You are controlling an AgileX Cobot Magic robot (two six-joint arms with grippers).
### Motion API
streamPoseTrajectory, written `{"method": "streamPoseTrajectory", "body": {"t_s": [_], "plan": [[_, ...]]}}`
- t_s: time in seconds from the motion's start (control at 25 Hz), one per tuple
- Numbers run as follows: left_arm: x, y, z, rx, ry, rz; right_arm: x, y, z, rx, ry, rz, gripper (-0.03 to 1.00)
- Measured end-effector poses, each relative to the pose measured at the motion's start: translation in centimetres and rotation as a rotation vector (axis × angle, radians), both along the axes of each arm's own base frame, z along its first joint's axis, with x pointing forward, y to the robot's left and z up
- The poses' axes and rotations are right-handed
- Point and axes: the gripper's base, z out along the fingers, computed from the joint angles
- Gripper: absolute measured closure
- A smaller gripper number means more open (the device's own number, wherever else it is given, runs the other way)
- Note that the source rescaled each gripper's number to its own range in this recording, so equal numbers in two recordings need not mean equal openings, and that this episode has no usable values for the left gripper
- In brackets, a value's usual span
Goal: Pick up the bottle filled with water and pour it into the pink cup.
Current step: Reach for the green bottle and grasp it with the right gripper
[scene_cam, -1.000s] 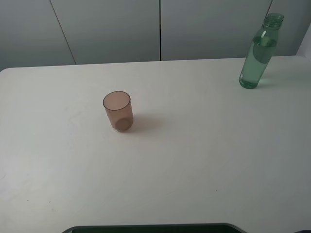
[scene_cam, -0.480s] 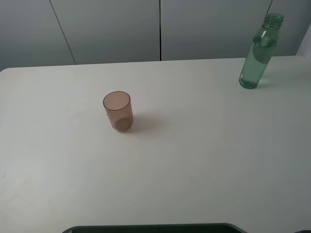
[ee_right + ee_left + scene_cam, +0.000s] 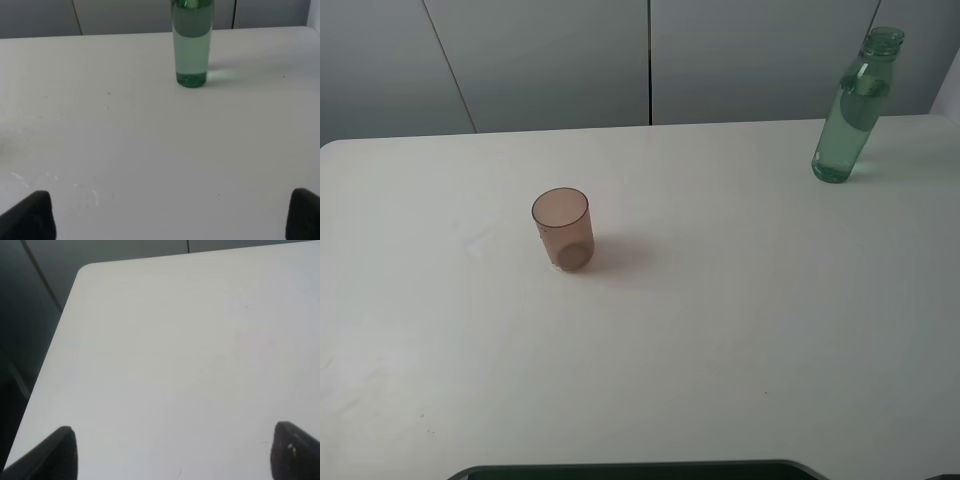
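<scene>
The green see-through bottle [image 3: 854,108] stands upright at the table's far right, mostly full of water, without a cap. It also shows in the right wrist view, the bottle [image 3: 191,42] standing well ahead of my right gripper [image 3: 170,217], whose fingers are spread wide with nothing between them. The pink cup [image 3: 563,229] stands upright left of the table's middle. My left gripper [image 3: 175,455] is open over bare table near the left edge, with neither object in its view. Neither arm shows in the high view.
The white table [image 3: 720,320] has its rounded far-left corner [image 3: 87,270] in the left wrist view. Grey wall panels [image 3: 650,60] run behind it. A dark edge [image 3: 630,470] lies along the table's near side.
</scene>
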Motion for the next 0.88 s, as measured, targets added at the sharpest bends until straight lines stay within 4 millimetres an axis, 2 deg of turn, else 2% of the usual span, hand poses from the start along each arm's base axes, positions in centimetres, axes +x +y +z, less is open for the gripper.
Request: {"method": "streamPoseTrajectory", "body": {"t_s": [0.44,0.6,0.88], "plan": [[0.0,0.0,0.0,0.004,0.0,-0.002,0.1,0.0,0.1,0.005,-0.014,-0.001,-0.03],[0.0,0.0,0.0,0.004,0.0,-0.002,0.2,0.3,1.1,0.035,-0.089,0.015,-0.03],[0.0,0.0,0.0,0.004,0.0,-0.002,3.8,0.2,3.2,0.038,-0.181,0.026,-0.03]]}}
